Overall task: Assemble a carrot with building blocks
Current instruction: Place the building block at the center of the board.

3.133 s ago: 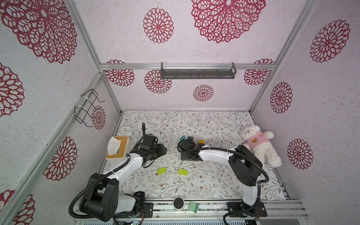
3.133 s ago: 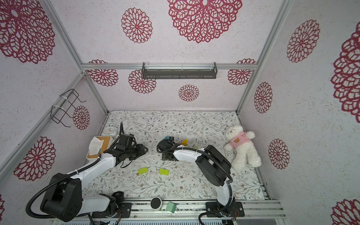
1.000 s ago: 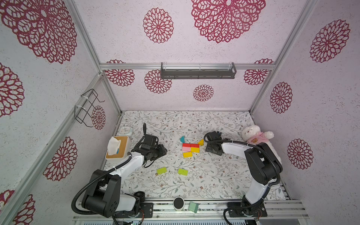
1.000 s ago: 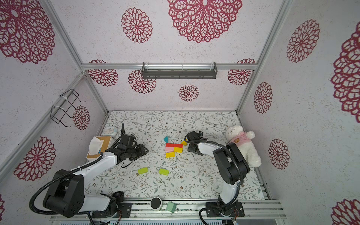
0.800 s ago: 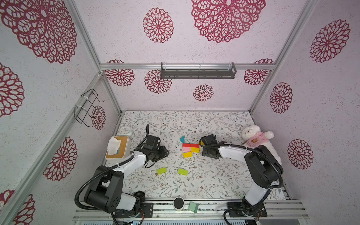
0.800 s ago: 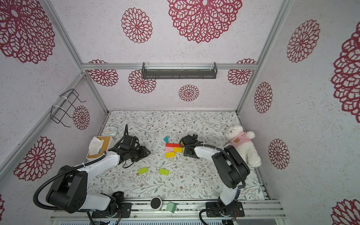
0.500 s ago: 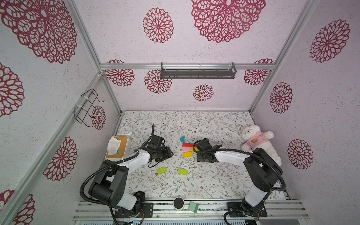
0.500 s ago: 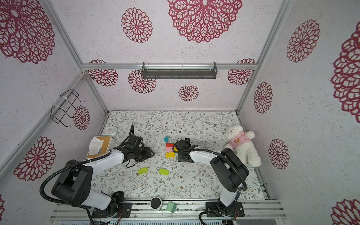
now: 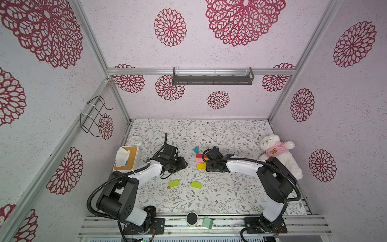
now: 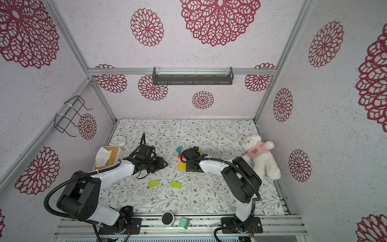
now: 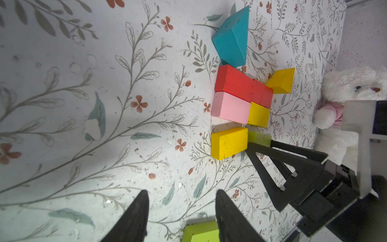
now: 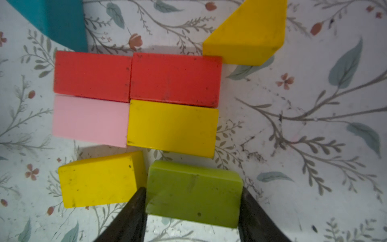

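1. My right gripper (image 12: 192, 189) is clamped on a lime-green block (image 12: 194, 201). Its matte black, tapered fingers (image 12: 134, 215) press against the two short ends of this smooth rectangular brick, low over the counter (image 12: 314, 104).
2. Just beside the held brick, by one finger, lies a tilted yellow block (image 12: 98, 180). It is glossy with dark specks and sits askew to the rows beyond it.
3. Just past the fingertips starts the part-built carrot (image 9: 199, 159). A yellow brick (image 12: 171, 127) and a pink brick (image 12: 90, 120) lie end to end. Touching their far sides are a first red brick (image 12: 92, 76) and a second red brick (image 12: 176, 79). All four are flat, painted and lightly scuffed.
4. Beyond the red row, at its two outer corners, sit a yellow triangle (image 12: 249, 35) with a rounded tip and a teal triangle (image 12: 52, 21).
5. My left gripper (image 11: 181, 192) stands open, with bare counter between its pointed black fingers, well short of the carrot.
6. Behind the left gripper, towards the arm bases, a loose lime brick (image 9: 173, 184) and a second lime brick (image 9: 196, 184) lie apart from each other.
7. The counter cover is matte, printed with grey-green sprigs and small red flowers. Far out past my right arm slumps a fluffy white bear (image 9: 276, 150) in a pink shirt.
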Action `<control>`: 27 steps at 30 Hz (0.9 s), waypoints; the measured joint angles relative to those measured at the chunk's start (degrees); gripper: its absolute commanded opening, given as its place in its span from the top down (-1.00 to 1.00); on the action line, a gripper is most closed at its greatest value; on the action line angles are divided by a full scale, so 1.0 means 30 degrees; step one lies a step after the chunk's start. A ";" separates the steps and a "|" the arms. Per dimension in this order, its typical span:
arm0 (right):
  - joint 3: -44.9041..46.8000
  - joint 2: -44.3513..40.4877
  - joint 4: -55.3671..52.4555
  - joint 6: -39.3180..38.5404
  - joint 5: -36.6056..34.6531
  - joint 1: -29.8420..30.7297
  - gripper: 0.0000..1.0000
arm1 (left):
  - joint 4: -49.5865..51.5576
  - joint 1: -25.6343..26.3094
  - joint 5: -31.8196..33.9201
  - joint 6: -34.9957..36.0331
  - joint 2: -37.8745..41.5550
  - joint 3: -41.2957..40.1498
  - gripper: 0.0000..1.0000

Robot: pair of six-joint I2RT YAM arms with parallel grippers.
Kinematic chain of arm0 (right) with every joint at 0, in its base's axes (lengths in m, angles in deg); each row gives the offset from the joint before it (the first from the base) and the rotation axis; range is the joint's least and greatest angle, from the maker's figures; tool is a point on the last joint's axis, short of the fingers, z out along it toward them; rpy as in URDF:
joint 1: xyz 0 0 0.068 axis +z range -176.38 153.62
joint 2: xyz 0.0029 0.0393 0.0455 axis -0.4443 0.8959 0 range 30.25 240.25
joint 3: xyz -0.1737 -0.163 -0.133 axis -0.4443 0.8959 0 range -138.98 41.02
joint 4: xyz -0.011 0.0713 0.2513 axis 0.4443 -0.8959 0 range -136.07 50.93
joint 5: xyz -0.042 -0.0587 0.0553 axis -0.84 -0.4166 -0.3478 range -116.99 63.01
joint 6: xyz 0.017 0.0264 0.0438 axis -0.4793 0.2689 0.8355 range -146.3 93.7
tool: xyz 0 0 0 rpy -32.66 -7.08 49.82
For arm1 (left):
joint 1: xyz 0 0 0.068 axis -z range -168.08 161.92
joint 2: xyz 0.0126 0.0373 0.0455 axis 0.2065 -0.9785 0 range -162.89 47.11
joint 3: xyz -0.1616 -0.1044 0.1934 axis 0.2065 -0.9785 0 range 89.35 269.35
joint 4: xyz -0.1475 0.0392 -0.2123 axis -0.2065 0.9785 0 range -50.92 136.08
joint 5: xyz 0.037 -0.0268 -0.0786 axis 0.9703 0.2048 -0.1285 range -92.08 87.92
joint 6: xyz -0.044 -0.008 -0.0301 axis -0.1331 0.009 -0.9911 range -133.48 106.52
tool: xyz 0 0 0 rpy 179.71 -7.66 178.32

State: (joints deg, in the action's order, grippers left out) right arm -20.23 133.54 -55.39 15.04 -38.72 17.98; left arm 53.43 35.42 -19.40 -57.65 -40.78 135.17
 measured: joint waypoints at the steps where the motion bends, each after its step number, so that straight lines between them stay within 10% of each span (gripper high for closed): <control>1: -0.0015 0.0036 0.0015 -0.0007 0.0000 0.0000 -0.27 | 0.0007 0.0000 0.0000 0.0000 -0.0036 0.0000 -0.08; 18: -0.0219 0.0029 0.0000 -0.0080 0.0000 0.0073 -0.43 | 0.0007 0.0342 -0.0102 0.0146 -0.0532 0.0437 -0.03; 27: 0.2310 -0.3373 0.0619 0.0073 0.0525 -0.0131 -0.01 | 0.0015 0.0860 -0.0568 0.0350 -0.1698 0.1173 0.18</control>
State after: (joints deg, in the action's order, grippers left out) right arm -13.30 123.42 -53.53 15.26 -37.14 17.59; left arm 53.47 38.00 -21.11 -56.60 -45.88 138.69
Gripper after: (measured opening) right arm 0.560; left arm 0.435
